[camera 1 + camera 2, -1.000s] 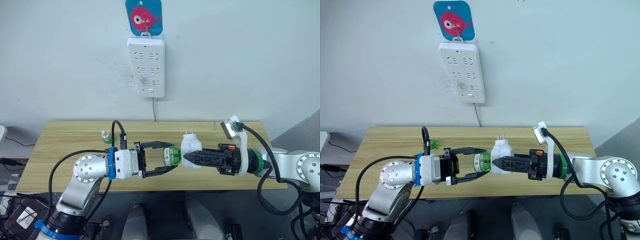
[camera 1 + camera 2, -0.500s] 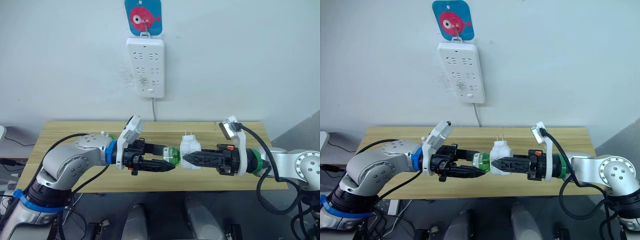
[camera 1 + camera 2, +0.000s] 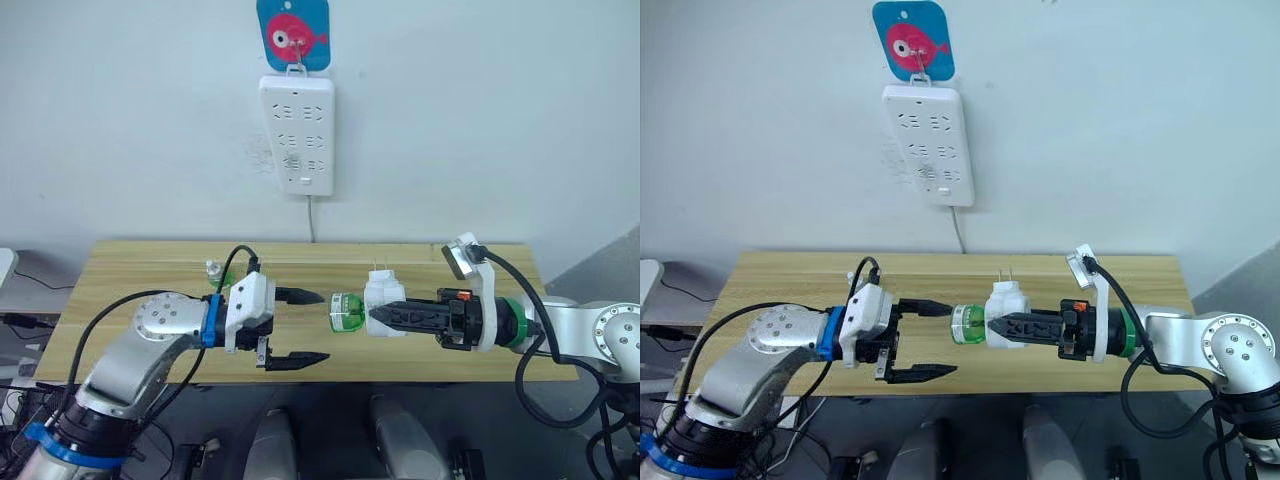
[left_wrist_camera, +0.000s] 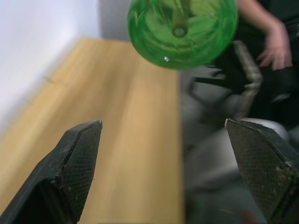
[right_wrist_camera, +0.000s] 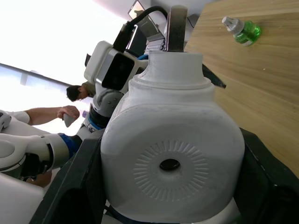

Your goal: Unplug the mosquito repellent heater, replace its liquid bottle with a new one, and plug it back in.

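Above the tabletop (image 3: 120, 270), left pincer (image 3: 300, 327) is now gaping, off the liquid bottle (image 3: 346, 311); right pincer (image 3: 385, 316) is clamping the mosquito repellent heater (image 3: 381, 297), bottle not unscrewed.

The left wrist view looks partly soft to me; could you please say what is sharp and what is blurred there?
Left wrist view: the liquid bottle and the left pincer fingers are fairly sharp; the table and the person's hand behind are out of focus.
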Controlling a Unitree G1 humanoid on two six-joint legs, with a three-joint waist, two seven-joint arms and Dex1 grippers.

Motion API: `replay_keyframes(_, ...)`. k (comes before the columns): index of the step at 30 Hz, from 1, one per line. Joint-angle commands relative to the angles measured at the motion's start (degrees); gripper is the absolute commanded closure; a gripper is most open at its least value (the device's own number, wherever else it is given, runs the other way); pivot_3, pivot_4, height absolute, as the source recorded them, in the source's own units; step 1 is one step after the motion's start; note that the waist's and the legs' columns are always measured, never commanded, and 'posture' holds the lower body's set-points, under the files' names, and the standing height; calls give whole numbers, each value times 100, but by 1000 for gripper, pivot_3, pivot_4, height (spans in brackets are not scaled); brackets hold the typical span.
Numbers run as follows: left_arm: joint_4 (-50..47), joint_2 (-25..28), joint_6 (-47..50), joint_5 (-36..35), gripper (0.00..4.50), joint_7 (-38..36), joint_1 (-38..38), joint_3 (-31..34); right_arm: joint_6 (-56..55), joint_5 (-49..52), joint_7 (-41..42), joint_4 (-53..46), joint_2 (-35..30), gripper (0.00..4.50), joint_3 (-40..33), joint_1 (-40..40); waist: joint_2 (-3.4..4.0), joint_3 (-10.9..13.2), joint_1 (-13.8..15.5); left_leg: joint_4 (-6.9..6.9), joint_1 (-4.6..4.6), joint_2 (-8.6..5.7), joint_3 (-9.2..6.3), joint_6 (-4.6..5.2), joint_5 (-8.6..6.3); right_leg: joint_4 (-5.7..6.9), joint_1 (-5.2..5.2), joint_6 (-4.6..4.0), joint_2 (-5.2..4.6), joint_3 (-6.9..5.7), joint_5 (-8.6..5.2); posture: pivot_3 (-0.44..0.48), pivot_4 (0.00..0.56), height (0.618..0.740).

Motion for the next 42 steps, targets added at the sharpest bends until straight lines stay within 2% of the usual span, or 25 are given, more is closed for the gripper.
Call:
replay_keyframes(1,27,-426,-1439,461,0,237,53,231,-41,178,40,-149,-3,1459,-148,-34,0,0,2,1,0,0,0,0,0,-1,0,0,0,2,0,-192,250,740)
replay_keyframes(5,-42,-674,-2101,592,0,233,21,190,-39,174,44,-155,-6,1459,-150,-31,0,0,-4,1,1,1,3,0,0,2,0,0,1,4,1,-191,248,740)
replay_keyframes(12,-228,-891,-2188,612,0,442,6,86,-29,175,43,-148,-7,1459,-139,-55,0,0,-20,1,1,0,2,0,0,3,0,3,2,4,1,-191,247,740)
replay_keyframes(15,-295,-901,-2141,548,642,447,22,73,-23,181,43,-151,-13,1459,-135,-61,0,0,-22,1,1,1,2,0,0,3,0,3,2,3,1,-191,247,740)
replay_keyframes(20,-617,-746,-1730,242,2153,290,6,-22,-22,167,48,-138,-16,1459,-119,-78,0,0,-22,1,1,1,1,0,0,4,0,3,3,3,1,-187,244,740)
replay_keyframes(24,-903,-375,-530,-196,2206,332,-43,26,6,133,76,-121,-23,1459,-130,-78,0,0,-24,0,2,1,-1,0,0,5,0,3,4,1,0,-182,242,740)
replay_keyframes(25,-1027,-99,427,-648,2207,418,-157,16,23,116,92,-115,-29,1459,-135,-77,0,0,-22,0,2,2,-3,0,0,5,0,4,4,-1,0,-176,241,740)
replay_keyframes(28,-1030,579,3087,-2662,2207,646,-747,187,69,82,130,-114,-39,1459,-130,-85,0,2,-21,3,0,3,-16,0,0,10,1,4,6,-11,0,-176,241,740)
replay_keyframes(29,-843,716,3636,-3178,2207,611,-980,276,75,98,146,-119,-41,1459,-129,-84,1,3,-23,3,2,2,-15,0,0,9,2,4,6,-10,0,-175,241,740)
replay_keyframes(31,-472,907,4333,-3693,2207,489,-1343,375,94,117,184,-128,-58,1459,-126,-82,1,3,-34,5,2,2,-16,0,0,10,2,4,8,-12,-1,-178,242,740)
replay_keyframes(35,-190,1019,4676,-3688,2207,318,-1576,404,98,124,219,-164,-98,1459,-126,-53,1,3,-44,-2,2,1,-13,1,0,5,0,5,8,-11,-1,-178,242,740)
replay_keyframes(42,-379,816,4833,-3796,2207,502,-1493,504,54,133,173,-206,-101,1459,-137,-15,1,3,-26,-6,0,2,-16,1,-1,5,-3,3,8,-14,-1,-185,244,740)
